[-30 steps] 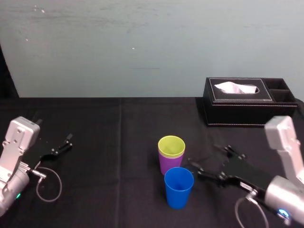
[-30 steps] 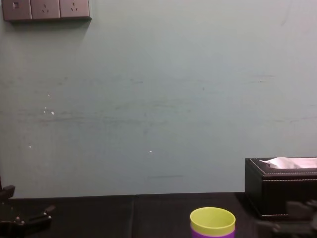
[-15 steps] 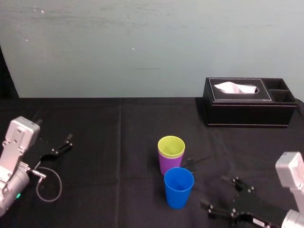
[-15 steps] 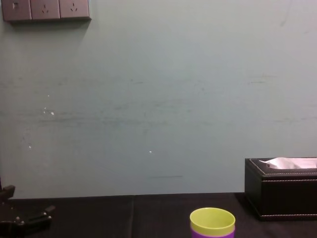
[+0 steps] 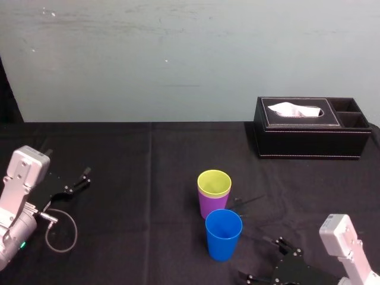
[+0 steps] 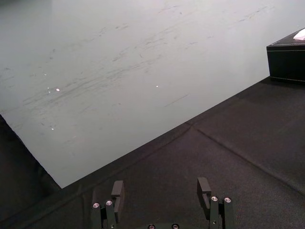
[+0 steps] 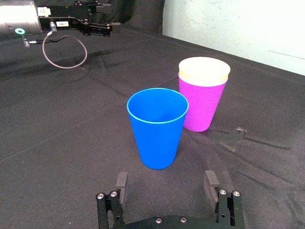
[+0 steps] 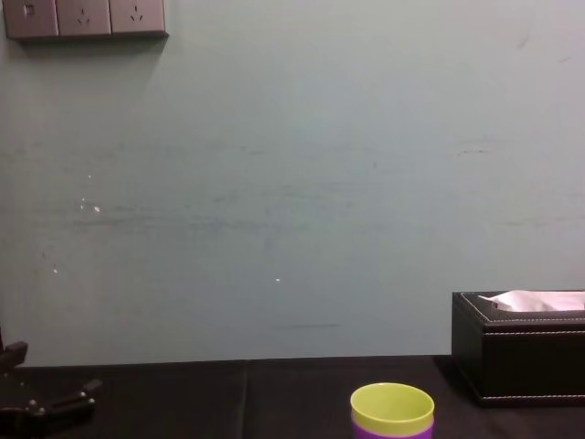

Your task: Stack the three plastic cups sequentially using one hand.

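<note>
The yellow-green cup [image 5: 214, 183] sits nested inside the purple cup [image 5: 211, 206] at the table's middle. The blue cup [image 5: 223, 234] stands upright just in front of them, touching or nearly touching. My right gripper [image 5: 263, 259] is low at the near right, open and empty. In its wrist view the right gripper [image 7: 166, 180] faces the blue cup [image 7: 157, 129] a short way off, with the purple cup [image 7: 202, 107] and its pale insert [image 7: 204, 71] behind. My left gripper [image 5: 83, 178] rests parked at the far left, open and holding nothing [image 6: 161, 188].
A black tissue box [image 5: 312, 135] stands at the back right by the wall. A grey cable loop [image 5: 59, 228] lies by the left arm. Black cloth covers the table [image 5: 148, 166]. The left arm [image 7: 71, 24] lies far across from the cups.
My right gripper has drawn back from beside the cups toward the table's near edge, still open. The cups and the left arm have not moved.
</note>
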